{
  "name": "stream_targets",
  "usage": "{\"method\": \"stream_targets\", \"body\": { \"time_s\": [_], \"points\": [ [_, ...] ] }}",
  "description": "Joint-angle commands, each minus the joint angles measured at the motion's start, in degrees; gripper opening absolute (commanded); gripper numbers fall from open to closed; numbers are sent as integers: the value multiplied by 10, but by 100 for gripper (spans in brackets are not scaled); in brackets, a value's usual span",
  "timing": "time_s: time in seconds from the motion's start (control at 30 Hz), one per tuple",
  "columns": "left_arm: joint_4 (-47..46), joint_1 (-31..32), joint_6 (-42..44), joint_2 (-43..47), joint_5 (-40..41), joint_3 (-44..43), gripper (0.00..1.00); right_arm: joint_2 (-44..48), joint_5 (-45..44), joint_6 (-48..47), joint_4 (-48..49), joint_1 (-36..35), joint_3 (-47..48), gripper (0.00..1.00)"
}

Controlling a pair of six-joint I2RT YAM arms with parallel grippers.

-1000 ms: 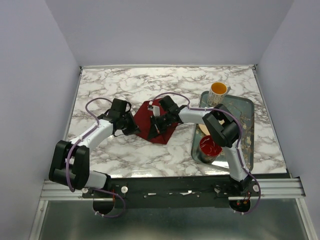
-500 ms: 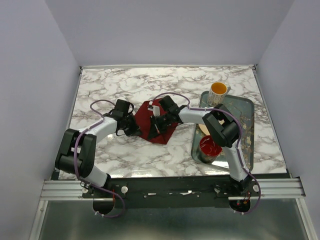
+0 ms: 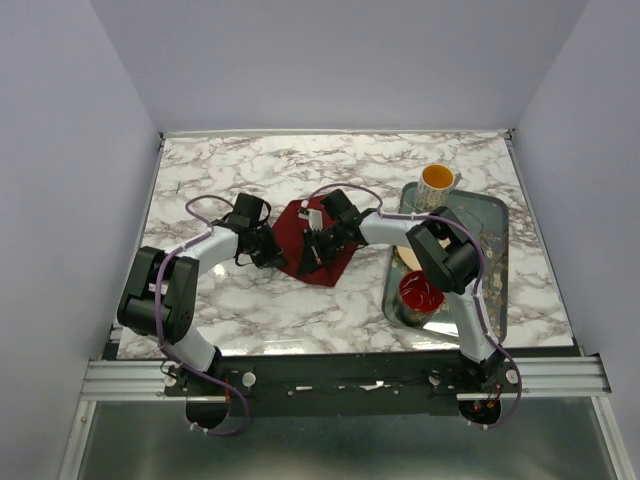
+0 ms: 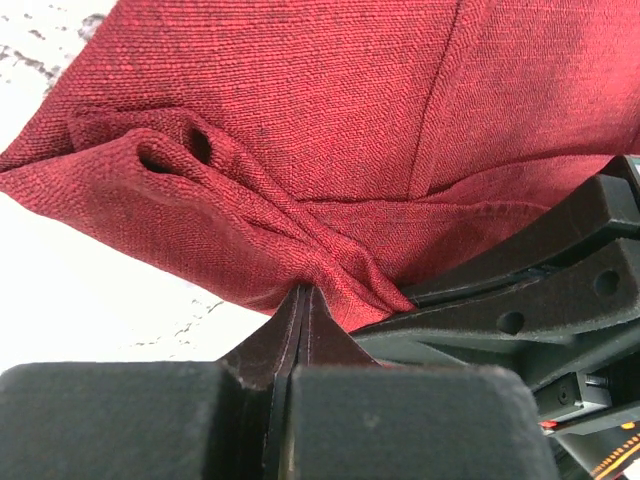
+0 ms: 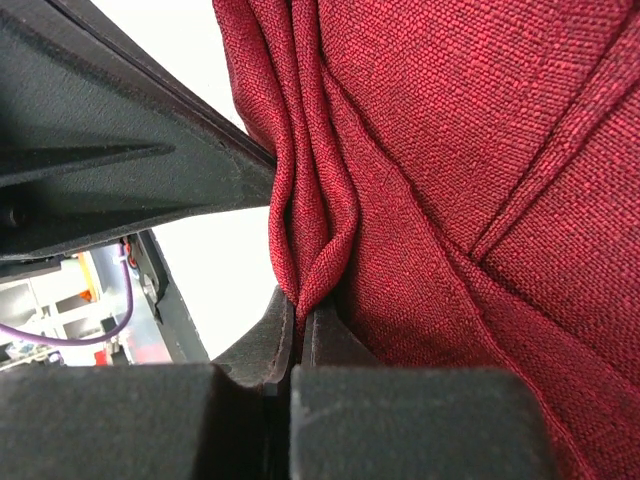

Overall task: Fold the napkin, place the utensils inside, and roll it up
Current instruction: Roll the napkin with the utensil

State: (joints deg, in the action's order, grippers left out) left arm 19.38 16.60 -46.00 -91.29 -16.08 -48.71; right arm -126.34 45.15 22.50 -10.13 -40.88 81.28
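The napkin (image 3: 303, 232), a maroon cloth, lies bunched on the marble table between my two grippers. My left gripper (image 3: 272, 256) is shut on its near-left edge; in the left wrist view the folds of the napkin (image 4: 330, 130) pucker into the closed tips (image 4: 303, 293). My right gripper (image 3: 318, 252) is shut on a fold of the napkin (image 5: 480, 150), which runs down between its tips (image 5: 305, 305). The two grippers sit close together, each showing in the other's wrist view. The utensils are out of view.
A metal tray (image 3: 497, 218) stands at the right with a yellow-lined mug (image 3: 437, 184) at its far end and a red bowl (image 3: 420, 293) near its front. Grey walls border the table on three sides.
The left arm's elbow has swung inward toward the centre, and its gripper has shifted slightly right along the napkin. The right arm has hardly moved.
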Motion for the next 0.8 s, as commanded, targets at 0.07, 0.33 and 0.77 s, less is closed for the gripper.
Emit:
{"method": "stream_targets", "body": {
  "time_s": [0.07, 0.33, 0.77],
  "points": [
    [-39, -3, -5, -50, 21, 6, 0, -28, -40, -36, -37, -3, -2, 1],
    [0, -3, 10, 59, 52, 5, 0, -40, -10, -24, -35, -2, 8, 1],
    [-7, -3, 8, 31, 45, 3, 0, -41, -7, -22, -35, -1, 12, 1]
  ]
}}
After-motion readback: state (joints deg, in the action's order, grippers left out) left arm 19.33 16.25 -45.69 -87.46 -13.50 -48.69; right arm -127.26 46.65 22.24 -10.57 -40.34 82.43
